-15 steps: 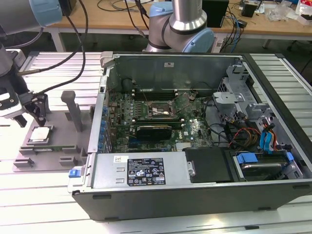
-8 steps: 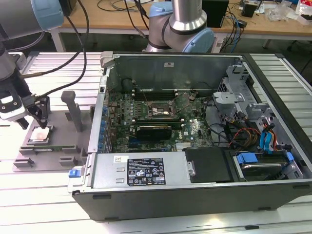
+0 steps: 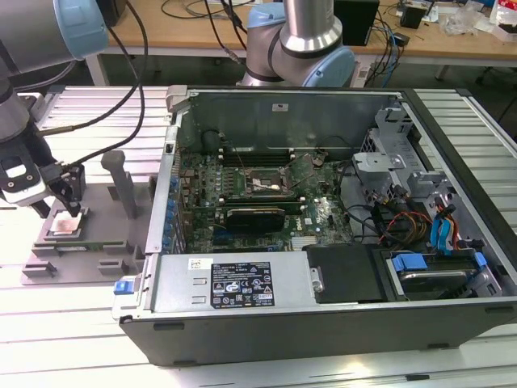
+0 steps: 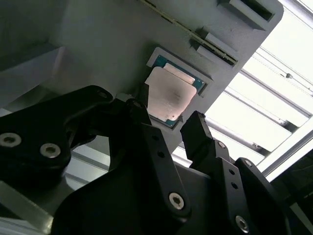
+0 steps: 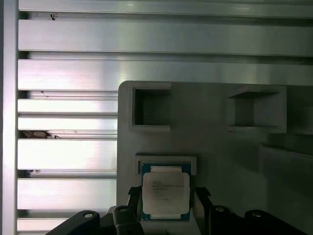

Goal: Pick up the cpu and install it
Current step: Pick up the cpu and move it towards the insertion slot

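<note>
Slatted metal table, wooden workbench behind. Open computer case beside grey tray. cpu seated in tray recess. gripper low over it, jaws spread, flanking cpu.

Exterior view looks down on the table from afar; both wrist views close on the cpu.

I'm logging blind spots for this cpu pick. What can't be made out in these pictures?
Pale silver-grey square cpu: exterior view, partly hidden under the black gripper; its surface is too small to read.
One cpu corner: second wrist view, behind a black finger.
Motherboard's cpu socket: exterior view, too small to tell whether its latch is open.
</note>
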### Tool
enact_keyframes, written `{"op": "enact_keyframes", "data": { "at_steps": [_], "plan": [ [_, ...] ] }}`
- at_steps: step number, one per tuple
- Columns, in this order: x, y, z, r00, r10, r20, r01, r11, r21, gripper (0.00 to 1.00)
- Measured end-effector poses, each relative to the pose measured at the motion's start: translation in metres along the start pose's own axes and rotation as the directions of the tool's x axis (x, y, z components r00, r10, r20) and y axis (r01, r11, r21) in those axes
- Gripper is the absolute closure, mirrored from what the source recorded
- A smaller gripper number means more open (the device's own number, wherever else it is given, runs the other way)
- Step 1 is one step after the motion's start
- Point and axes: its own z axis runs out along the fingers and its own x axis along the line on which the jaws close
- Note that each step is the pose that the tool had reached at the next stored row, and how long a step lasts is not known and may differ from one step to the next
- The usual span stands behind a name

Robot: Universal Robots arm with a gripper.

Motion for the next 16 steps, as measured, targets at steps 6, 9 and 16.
{"op": "enact_keyframes", "data": {
  "at_steps": [6, 9, 16],
  "plan": [
    [-0.0022, 0.0000, 0.0089, 1.0000, -0.002, -0.0001, 0.002, 1.0000, 0.0001, 0.45],
    [-0.0022, 0.0000, 0.0090, 1.0000, -0.002, 0.0000, 0.002, 1.0000, 0.0000, 0.45],
    [-0.0022, -0.0052, 0.0129, 1.0000, -0.002, 0.0001, 0.002, 1.0000, -0.0007, 0.38]
  ]
}}
